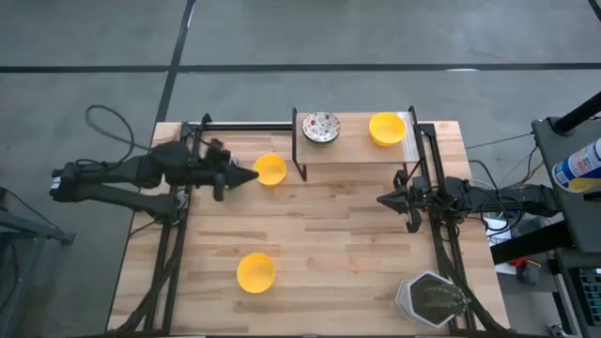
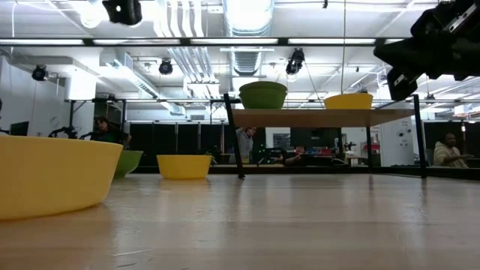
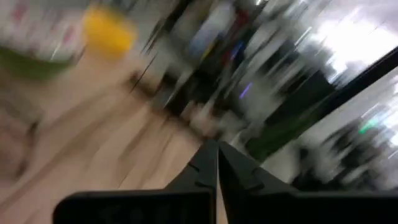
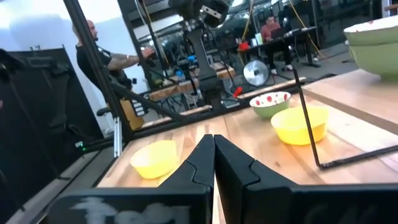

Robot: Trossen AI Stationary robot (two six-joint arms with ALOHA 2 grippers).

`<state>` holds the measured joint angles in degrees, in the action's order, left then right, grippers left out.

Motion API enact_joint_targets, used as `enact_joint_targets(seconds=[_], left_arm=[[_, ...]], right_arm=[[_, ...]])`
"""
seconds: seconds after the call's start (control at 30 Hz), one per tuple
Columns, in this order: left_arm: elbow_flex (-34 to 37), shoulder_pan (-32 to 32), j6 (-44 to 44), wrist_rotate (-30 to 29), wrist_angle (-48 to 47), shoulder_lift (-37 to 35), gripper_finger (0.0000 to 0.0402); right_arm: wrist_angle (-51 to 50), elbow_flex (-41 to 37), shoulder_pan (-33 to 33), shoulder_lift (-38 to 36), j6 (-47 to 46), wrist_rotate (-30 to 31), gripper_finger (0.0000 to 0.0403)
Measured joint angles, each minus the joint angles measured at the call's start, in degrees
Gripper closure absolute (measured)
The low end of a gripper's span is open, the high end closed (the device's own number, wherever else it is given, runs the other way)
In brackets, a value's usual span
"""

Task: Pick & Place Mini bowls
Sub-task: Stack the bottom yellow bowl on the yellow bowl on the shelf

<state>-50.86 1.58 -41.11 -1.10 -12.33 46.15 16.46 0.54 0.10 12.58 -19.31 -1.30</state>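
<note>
While both arms hover above the wooden table, the scene reads:
Near edge: plain yellow round mini bowl; grey hexagonal plant pot
Middle: left gripper pinched together, beside second yellow bowl; right gripper pinched together, empty
Far shelf: white red-speckled bowl; third yellow bowl

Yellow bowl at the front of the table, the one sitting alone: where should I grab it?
Pinch the rim of the front yellow bowl, coming straight down from above. It sits upright, mouth open, standing apart, so one finger can probably drop inside and one outside the wall.
</note>
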Motion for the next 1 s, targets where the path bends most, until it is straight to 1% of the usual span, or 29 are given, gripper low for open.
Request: enact_joint_targets(seconds=[0.07, 0.13, 0.2, 0.3, 0.43, 0.53, 0.8, 0.87, 1.0], left_arm=[[-3.32, -0.27, 1.16, 0.18, -9.53, 2.18, 0.0375], [-5.81, -0.76, 2.61, 0.34, -14.83, 4.04, 0.0353], [-7.40, -1.47, 3.40, 1.69, -17.81, 5.87, 0.0327], [-7.65, -3.22, 3.05, 4.48, -21.32, 9.14, 0.0287], [-7.16, -6.85, 1.89, 6.72, -28.04, 14.33, 0.0255], [-7.15, -9.88, 1.58, 9.27, -28.30, 17.72, 0.0247], [-6.96, -17.84, 3.44, 8.50, -29.68, 25.95, 0.0246], [-6.96, -18.81, 3.90, 7.94, -30.29, 27.67, 0.0245], [-6.96, -19.32, 2.02, 6.53, -30.63, 31.09, 0.0245]], right_arm=[[-0.09, -0.02, 0.00, 0.54, 0.00, 0.00, 0.0394], [-0.01, -0.02, 0.00, 1.08, 0.00, 0.00, 0.0394], [-0.16, -0.02, 0.00, 1.33, 0.00, 0.00, 0.0394], [-0.11, -0.02, 0.00, 1.57, 0.00, 0.00, 0.0394], [-0.08, -0.02, 0.00, 1.57, 0.00, -0.01, 0.0394], [-0.01, -0.02, 0.00, 1.79, 0.00, -0.02, 0.0394], [-0.04, -0.02, 0.00, 1.79, 0.00, -0.04, 0.0394], [-0.05, -0.02, 0.00, 1.79, 0.00, -0.04, 0.0394], [-0.06, -0.02, 0.00, 1.79, 0.00, -0.04, 0.0394]])
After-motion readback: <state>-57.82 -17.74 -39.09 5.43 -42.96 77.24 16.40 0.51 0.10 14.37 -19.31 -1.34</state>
